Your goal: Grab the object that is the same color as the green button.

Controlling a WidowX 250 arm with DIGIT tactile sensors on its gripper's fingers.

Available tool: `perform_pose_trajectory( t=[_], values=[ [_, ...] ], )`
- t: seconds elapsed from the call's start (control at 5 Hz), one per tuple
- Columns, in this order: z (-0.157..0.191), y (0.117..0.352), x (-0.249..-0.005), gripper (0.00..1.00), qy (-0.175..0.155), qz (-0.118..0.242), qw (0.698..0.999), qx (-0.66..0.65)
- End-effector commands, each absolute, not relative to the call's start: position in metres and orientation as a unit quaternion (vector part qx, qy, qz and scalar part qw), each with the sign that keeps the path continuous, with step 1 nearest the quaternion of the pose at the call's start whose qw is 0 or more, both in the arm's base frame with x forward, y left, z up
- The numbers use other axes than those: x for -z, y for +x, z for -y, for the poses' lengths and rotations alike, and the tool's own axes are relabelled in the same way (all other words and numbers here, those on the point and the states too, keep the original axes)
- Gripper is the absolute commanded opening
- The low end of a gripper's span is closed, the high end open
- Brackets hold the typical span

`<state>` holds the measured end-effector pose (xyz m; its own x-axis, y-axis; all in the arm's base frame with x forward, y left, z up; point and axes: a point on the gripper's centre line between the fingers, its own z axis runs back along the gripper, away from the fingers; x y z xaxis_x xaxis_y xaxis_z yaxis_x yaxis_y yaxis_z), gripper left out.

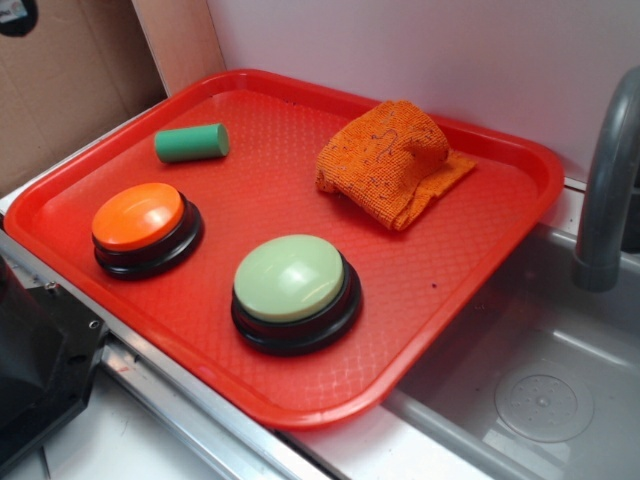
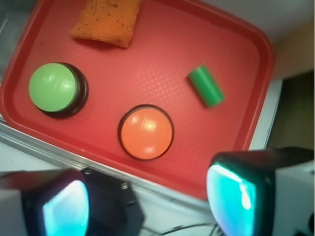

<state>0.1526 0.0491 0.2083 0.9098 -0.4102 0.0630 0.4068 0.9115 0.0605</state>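
Four items on the red tray: green cylinder lying on its side at 10 o'clock, orange button at 8, green button at 6, crumpled orange cloth at 1. Gripper released, jaws spread wide, nothing between them, hanging off the tray edge nearest the orange button. Cylinder well apart from gripper.

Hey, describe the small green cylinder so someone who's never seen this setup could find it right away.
Look at the red tray beside the sink. At its far left corner, beyond the orange button, lies the green cylinder on its side. It is the only small solid stick-shaped piece; the green button is paler, domed and far bigger.
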Motion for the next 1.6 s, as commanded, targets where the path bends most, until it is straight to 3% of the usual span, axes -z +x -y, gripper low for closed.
perform_pose_trajectory(
  t=[0.0, 0.2, 0.6, 0.8, 1.4],
  values=[
    [-0.076, 0.195, -0.197, 1.0, 0.022, 0.068, 0.957, 0.281],
    [-0.078, 0.218, -0.172, 1.0, -0.001, 0.07, 0.945, 0.318],
    [-0.103, 0.245, -0.115, 1.0, 0.012, 0.057, 0.939, 0.339],
    [-0.109, 0.254, -0.086, 1.0, 0.001, 0.044, 0.93, 0.365],
    [-0.11, 0.262, -0.041, 1.0, 0.025, 0.026, 0.91, 0.412]
  ],
)
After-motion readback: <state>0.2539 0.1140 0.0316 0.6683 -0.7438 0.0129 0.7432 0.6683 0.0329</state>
